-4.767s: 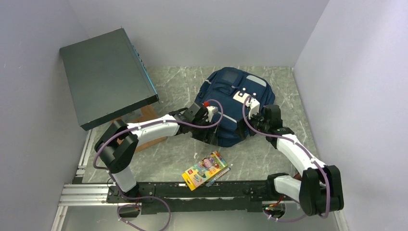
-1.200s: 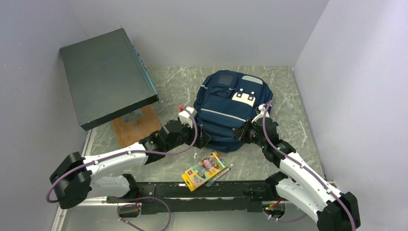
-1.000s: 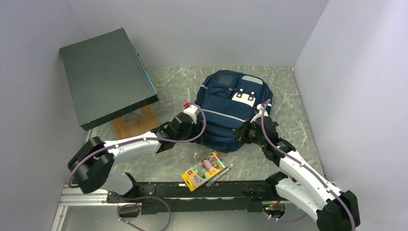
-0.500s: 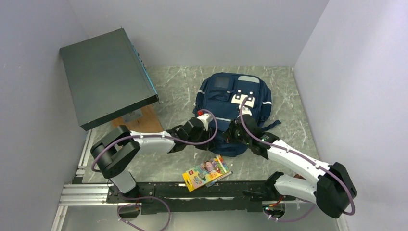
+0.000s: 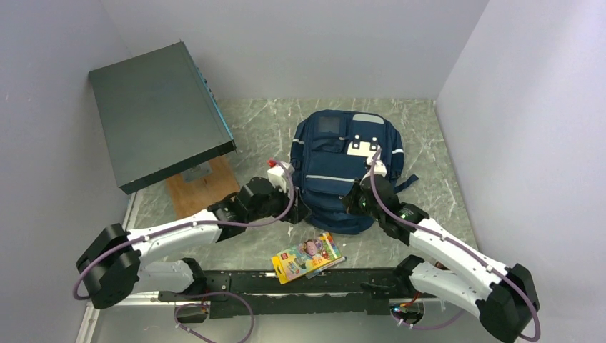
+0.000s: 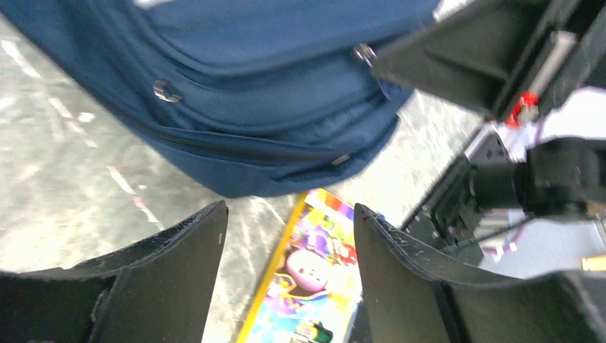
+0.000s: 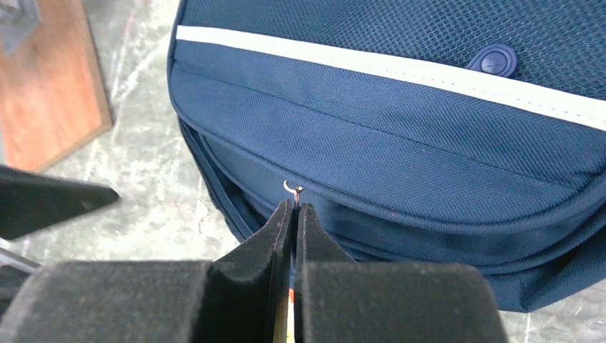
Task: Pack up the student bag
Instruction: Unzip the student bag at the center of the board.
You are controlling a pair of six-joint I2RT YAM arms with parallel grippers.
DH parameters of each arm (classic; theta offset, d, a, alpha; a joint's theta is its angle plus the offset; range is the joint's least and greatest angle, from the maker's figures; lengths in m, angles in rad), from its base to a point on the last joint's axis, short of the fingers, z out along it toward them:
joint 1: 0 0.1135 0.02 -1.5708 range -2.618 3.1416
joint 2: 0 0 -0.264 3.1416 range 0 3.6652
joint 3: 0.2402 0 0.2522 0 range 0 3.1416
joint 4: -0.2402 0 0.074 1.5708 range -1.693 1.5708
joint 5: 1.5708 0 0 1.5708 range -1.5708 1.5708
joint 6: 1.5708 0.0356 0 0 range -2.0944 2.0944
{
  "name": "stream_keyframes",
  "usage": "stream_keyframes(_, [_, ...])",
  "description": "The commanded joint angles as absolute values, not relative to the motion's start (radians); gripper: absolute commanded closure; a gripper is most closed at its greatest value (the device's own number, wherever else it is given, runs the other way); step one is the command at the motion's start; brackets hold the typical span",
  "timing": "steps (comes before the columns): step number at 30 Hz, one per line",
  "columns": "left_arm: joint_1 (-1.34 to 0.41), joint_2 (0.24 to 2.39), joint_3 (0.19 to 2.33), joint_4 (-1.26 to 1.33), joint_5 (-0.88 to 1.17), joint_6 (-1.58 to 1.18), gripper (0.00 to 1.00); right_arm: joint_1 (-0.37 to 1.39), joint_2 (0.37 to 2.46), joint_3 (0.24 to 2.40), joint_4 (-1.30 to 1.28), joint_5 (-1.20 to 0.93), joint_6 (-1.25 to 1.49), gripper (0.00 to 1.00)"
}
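The student bag (image 5: 336, 153), a navy backpack with thin pale stripes, lies flat on the marble table. My right gripper (image 5: 355, 203) is at its near edge, shut on a small metal zipper pull (image 7: 293, 189) of the bag (image 7: 400, 136). The pinched fingertips (image 7: 284, 214) press against the zip seam. My left gripper (image 5: 300, 211) hovers open at the bag's near left corner and holds nothing. Between its fingers (image 6: 189, 250) show the bag's lower edge (image 6: 271, 107) and a colourful picture box (image 6: 314, 279) on the table.
The colourful box (image 5: 307, 256) lies near the front rail (image 5: 236, 284). A big dark grey-green flat box (image 5: 154, 114) leans at the back left over a wooden board (image 5: 200, 187). Grey walls close in the table on three sides.
The left arm rose a little and its gripper is still by the bag's edge. The right gripper moved slightly left at the near edge and closed. The bag shifted a little.
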State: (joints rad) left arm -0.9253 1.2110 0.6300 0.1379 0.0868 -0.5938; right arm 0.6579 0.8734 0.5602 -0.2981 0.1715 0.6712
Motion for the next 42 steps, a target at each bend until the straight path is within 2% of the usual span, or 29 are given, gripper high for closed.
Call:
stream_keyframes(1, [-0.831,1.215,0.662,0.016,0.003,-0.597,0.27,0.66,0.925,0.613,-0.293,0.146,0.639,1.0])
stream_keyframes(5, [-0.751,1.303,0.738,-0.017,0.041,-0.639,0.24,0.658,0.922,0.6,-0.26,0.117,0.651,1.0])
stream_keyframes(8, [-0.754,1.38,0.78,0.022,0.081,-0.679,0.28,0.658,0.911,0.605,-0.278,0.129,0.649,1.0])
stream_keyframes(11, [-0.763,1.488,0.792,0.084,0.125,-0.715,0.37,0.658,0.896,0.606,-0.296,0.14,0.66,1.0])
stream_keyframes(13, [-0.768,1.55,0.793,0.123,0.162,-0.73,0.49,0.657,0.89,0.605,-0.299,0.141,0.678,1.0])
stream_keyframes(18, [-0.78,1.647,0.761,0.26,0.255,-0.789,0.68,0.669,0.928,0.592,-0.233,0.089,0.761,1.0])
stream_keyframes(22, [-0.808,1.659,0.738,0.332,0.272,-0.815,0.8,0.735,1.035,0.587,-0.095,0.093,0.869,1.0])
stream_keyframes(27, [-0.834,1.625,0.703,0.38,0.261,-0.817,0.93,0.838,1.257,0.715,-0.015,0.154,0.888,1.0])
stream_keyframes(30, [-0.834,1.596,0.678,0.395,0.264,-0.81,0.95,0.84,1.293,0.745,-0.004,0.161,0.882,0.95])
stream_keyframes(35, [-0.828,1.539,0.637,0.37,0.238,-0.792,0.93,0.816,1.21,0.722,-0.06,0.226,0.817,0.77])
stream_keyframes(42, [-0.818,1.507,0.652,0.312,0.24,-0.741,0.72,0.704,0.964,0.623,-0.251,0.199,0.766,0.5])
